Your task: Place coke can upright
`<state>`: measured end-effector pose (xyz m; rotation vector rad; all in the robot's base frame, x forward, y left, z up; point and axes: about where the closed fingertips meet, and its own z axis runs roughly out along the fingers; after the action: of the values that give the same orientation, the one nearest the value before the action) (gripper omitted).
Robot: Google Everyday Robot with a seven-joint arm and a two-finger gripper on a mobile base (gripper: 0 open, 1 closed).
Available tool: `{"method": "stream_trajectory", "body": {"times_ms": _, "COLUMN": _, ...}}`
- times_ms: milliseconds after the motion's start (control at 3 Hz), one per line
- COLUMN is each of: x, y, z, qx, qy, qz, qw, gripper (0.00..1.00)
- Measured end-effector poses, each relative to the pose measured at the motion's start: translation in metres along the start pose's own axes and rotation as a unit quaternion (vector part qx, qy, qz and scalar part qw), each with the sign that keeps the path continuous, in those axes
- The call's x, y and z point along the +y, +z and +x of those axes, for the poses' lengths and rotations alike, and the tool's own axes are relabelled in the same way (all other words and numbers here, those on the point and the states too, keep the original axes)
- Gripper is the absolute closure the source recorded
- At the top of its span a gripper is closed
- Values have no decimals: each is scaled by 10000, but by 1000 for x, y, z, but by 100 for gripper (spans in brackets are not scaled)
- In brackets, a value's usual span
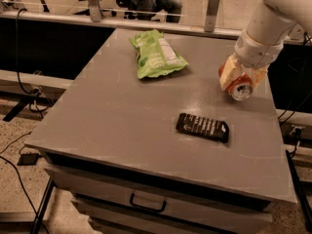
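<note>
A grey desk (122, 126) fills the middle of the frame, with a drawer and its dark handle (147, 204) at bottom centre. Speckled floor (14, 199) shows at lower left, crossed by black cables (22, 82). Along the top runs a pale rail with metal posts (212, 9) and glass, dark panels below it. The hand (242, 79), at right centre, is closing around the coke can (242, 90)

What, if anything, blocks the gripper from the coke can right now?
Probably yes, it can reach; nothing blocks it. The gripper sits over the coke can, which lies on its side near the table's right edge, fingers closing on its flanks. The green chip bag and black wrapper lie apart.
</note>
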<state>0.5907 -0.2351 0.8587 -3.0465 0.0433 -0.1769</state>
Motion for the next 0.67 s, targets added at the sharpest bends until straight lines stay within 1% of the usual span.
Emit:
{"method": "stream_trajectory", "body": {"times_ms": 333, "x": -23, "y": -17, "z": 19, "qx": -190, "qy": 480, "qz": 592, "qw": 9969, "gripper": 100}}
{"method": "stream_trajectory", "body": {"times_ms": 667, "x": -29, "y": -40, "z": 34, "qx": 221, "qy": 407, "qz": 775, "qw": 9959, "gripper": 100}}
